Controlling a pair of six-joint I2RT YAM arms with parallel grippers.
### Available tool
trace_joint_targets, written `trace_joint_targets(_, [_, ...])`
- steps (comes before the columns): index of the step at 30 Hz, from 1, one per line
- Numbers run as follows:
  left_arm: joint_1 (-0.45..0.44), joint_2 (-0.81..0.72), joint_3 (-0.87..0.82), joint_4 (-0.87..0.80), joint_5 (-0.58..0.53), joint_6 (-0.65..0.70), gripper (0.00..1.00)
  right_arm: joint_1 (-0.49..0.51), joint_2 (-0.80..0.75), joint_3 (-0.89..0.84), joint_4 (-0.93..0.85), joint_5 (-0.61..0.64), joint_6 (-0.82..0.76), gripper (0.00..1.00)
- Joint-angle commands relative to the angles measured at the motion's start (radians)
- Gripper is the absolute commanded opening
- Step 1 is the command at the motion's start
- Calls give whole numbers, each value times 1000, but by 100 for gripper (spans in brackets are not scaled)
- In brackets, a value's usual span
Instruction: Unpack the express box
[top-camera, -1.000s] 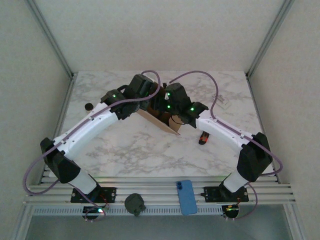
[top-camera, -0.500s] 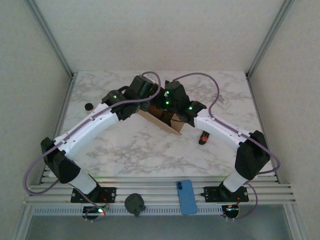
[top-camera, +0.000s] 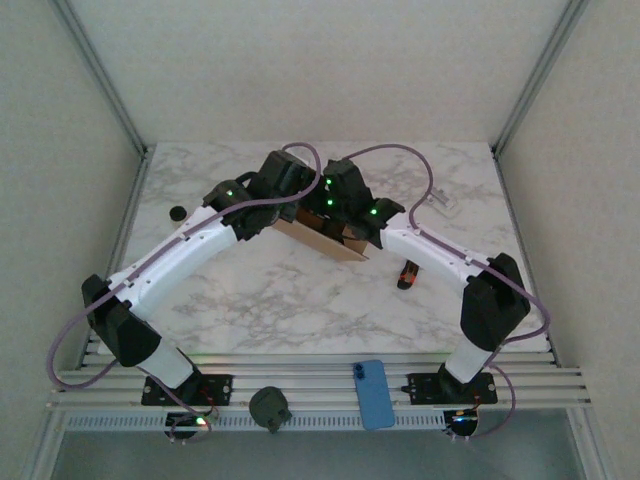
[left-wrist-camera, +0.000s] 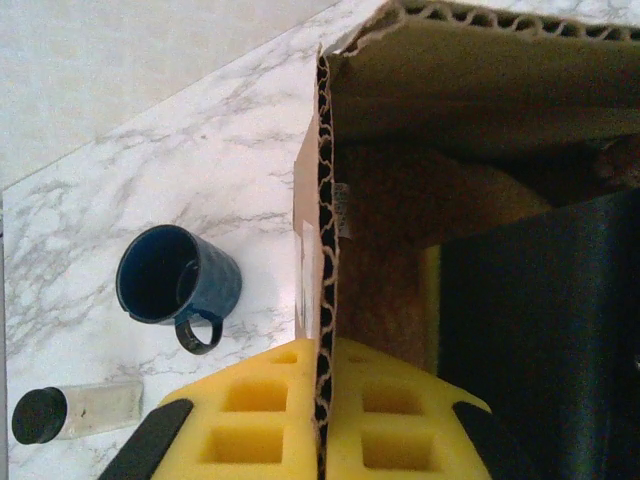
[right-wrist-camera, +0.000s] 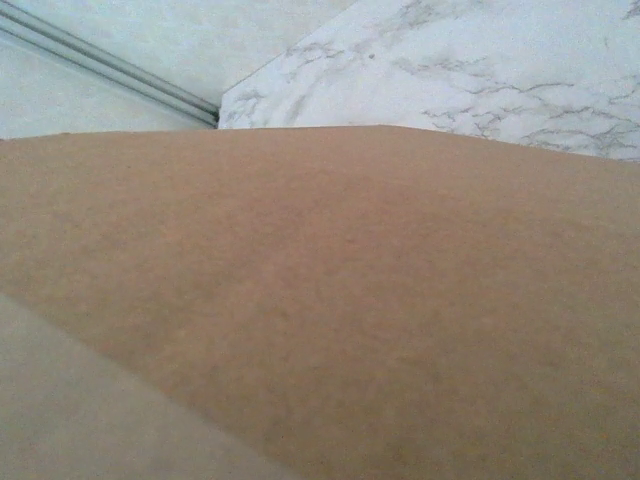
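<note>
Express box (top-camera: 325, 240) is sitting toward the far middle of the marble table (top-camera: 250, 300), its top open, with both arms reaching in over it from the near edge. The left gripper (left-wrist-camera: 322, 365) is clamping one upright wall of the carton. Its yellow fingers (left-wrist-camera: 250, 415) are pressing on either side of the corrugated edge, one outside the box and one inside. Inside the carton, brown material and a dark object are lying in shadow, and what they are cannot be told. The right gripper (top-camera: 338, 215) is hanging over the right side of the box. Its wrist camera is facing plain brown cardboard at close range, and whether its fingers are released or clenched cannot be told.

A dark blue mug (left-wrist-camera: 178, 283) is standing upright on the marble near the outer face of the gripped wall, apart from it. A small clear bottle with a black cap (left-wrist-camera: 70, 412) is standing upright beyond the mug. On the left of the table a small black round object (top-camera: 177, 212) is resting well apart from the carton. To the near right of the box, a red and black item (top-camera: 405, 275) is lying beside the right arm (top-camera: 440, 255). A blue phone (top-camera: 375, 393) is resting on the rails at the near edge, between the two arm bases.
</note>
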Motion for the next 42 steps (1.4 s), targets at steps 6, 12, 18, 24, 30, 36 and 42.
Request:
trace_joint_targets(6, [-15,-40,11,64,11,-11,0,0,37,4,-3,20,-2,0])
trace_joint_targets(12, [-10,-39,-34,76,-70,-36,0,-1,-72,-35,50,-11,-123,0])
trace_joint_targets(18, [34,4,-42,61,-131,-89,0,-3,-234,-83,27,-83,-236,0])
trace_joint_targets(24, [83,21,-40,67,-130,-115,0,-58,-375,-127,15,-158,-282,0])
trace_joint_targets(30, [100,11,-61,84,-107,-119,0,-96,-520,-174,54,-199,-301,0])
trace_joint_targets(36, [101,10,-92,99,-90,-133,0,-125,-599,-176,200,-270,-255,0])
trace_joint_targets(42, [101,-9,-126,126,-73,-145,0,-136,-618,-187,392,-284,-171,0])
